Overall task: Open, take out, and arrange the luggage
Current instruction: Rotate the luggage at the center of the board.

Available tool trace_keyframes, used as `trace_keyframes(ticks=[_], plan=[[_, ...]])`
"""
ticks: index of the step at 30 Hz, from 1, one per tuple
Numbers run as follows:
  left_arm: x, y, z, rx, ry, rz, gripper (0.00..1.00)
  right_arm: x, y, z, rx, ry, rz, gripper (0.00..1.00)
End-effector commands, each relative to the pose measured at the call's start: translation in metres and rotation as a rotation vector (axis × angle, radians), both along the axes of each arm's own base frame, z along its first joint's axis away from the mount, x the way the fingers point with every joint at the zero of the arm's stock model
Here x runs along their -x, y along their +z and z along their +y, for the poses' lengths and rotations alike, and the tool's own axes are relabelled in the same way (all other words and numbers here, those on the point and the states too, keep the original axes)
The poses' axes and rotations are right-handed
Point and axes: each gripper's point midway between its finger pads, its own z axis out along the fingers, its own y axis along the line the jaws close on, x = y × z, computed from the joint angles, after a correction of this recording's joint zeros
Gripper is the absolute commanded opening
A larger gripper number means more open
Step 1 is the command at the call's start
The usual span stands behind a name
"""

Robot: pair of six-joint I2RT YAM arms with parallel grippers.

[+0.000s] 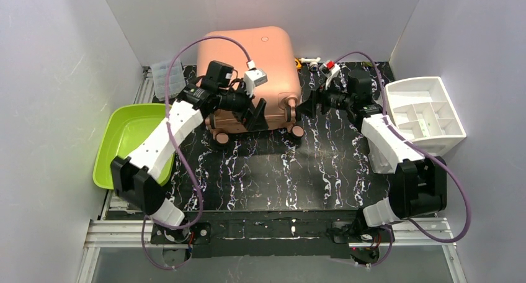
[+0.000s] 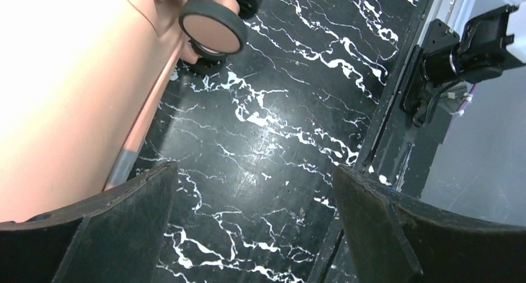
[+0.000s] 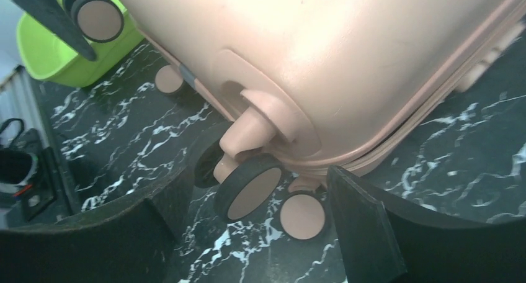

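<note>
The luggage (image 1: pixel 247 72) is a salmon-pink hard-shell suitcase lying flat and shut at the back of the table, its wheels toward me. My left gripper (image 1: pixel 255 115) is at its near edge, just left of the right-hand wheels. In the left wrist view the luggage (image 2: pixel 68 90) fills the left side with a wheel (image 2: pixel 214 30) above, and my left gripper (image 2: pixel 254 208) stands open over bare table. My right gripper (image 1: pixel 306 107) is at the near right corner. In the right wrist view my right gripper (image 3: pixel 251 230) is open, with two wheels (image 3: pixel 249 187) of the luggage (image 3: pixel 310 53) between its fingers.
A lime-green tray (image 1: pixel 124 140) sits at the left edge, partly under my left arm. A white drawer organizer (image 1: pixel 425 112) stands at the right. A clear plastic box (image 1: pixel 169 77) lies left of the luggage. Small items (image 1: pixel 313 62) lie at the back.
</note>
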Motion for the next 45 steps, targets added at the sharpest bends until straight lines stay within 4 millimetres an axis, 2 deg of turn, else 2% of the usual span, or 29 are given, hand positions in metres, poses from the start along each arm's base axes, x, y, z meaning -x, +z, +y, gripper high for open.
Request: trace_keyframes(ticks=[1, 6, 10, 14, 20, 23, 28, 32, 35, 40, 45], plan=[[0.039, 0.029, 0.032, 0.009, -0.048, -0.165, 0.97, 0.010, -0.006, 0.016, -0.082, 0.106, 0.096, 0.84], [0.055, 0.023, 0.076, -0.045, 0.023, -0.219, 0.98, 0.002, -0.025, 0.030, -0.110, 0.164, 0.187, 0.76], [0.060, 0.017, 0.109, -0.067, 0.098, -0.223, 0.98, -0.003, -0.030, 0.039, -0.140, 0.220, 0.241, 0.72], [0.063, 0.010, 0.132, -0.075, 0.162, -0.213, 0.98, 0.000, -0.030, 0.049, -0.193, 0.304, 0.295, 0.68], [0.061, -0.002, 0.145, -0.072, 0.213, -0.183, 0.98, 0.007, -0.028, 0.053, -0.195, 0.359, 0.262, 0.28], [0.060, -0.004, 0.148, -0.068, 0.229, -0.175, 0.98, 0.014, -0.034, 0.047, -0.124, 0.350, 0.218, 0.20], [0.057, -0.005, 0.151, -0.066, 0.246, -0.164, 0.98, 0.040, -0.037, 0.040, -0.042, 0.377, 0.179, 0.12], [0.056, -0.004, 0.154, -0.069, 0.259, -0.165, 0.98, 0.069, -0.041, 0.041, 0.047, 0.432, 0.116, 0.11], [0.054, -0.001, 0.159, -0.076, 0.286, -0.174, 0.98, 0.103, -0.047, 0.050, 0.123, 0.511, 0.071, 0.12], [0.046, 0.009, 0.170, -0.103, 0.332, -0.206, 0.98, 0.155, -0.058, 0.068, 0.143, 0.642, 0.076, 0.11], [0.036, 0.024, 0.187, -0.144, 0.397, -0.262, 0.98, 0.202, -0.056, 0.075, 0.152, 0.772, 0.057, 0.10]])
